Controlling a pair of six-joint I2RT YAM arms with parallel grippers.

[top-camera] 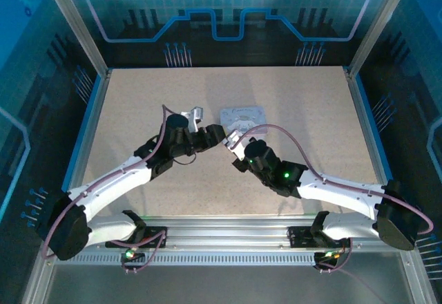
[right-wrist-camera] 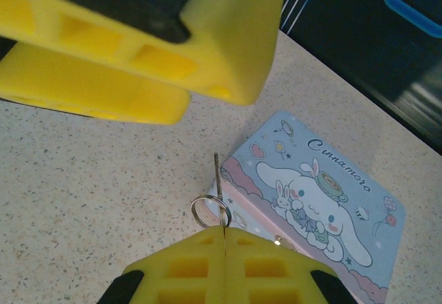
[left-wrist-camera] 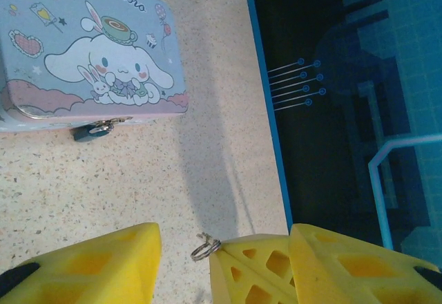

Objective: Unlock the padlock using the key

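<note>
The teal padlock (left-wrist-camera: 90,133) hangs from the hasp on the front of the pale blue cartoon box (left-wrist-camera: 90,41), on the table. My right gripper (right-wrist-camera: 224,229) is shut on the key (right-wrist-camera: 219,186). The thin blade sticks out past the fingertips and its split ring (right-wrist-camera: 209,211) hangs beside it. In the left wrist view, the ring (left-wrist-camera: 205,249) sits at the tip of the right gripper's fingers (left-wrist-camera: 255,269). They stand between the parted fingers of my left gripper (left-wrist-camera: 224,229), which holds nothing. Both grippers (top-camera: 214,137) (top-camera: 231,140) meet just in front of the box (top-camera: 242,117).
The speckled table (top-camera: 138,103) ends at a blue rim (left-wrist-camera: 266,103) with a dark drop beyond it. An aluminium frame and blue panels wall in the back and sides. The left gripper's yellow fingers (right-wrist-camera: 138,41) hang over the key in the right wrist view.
</note>
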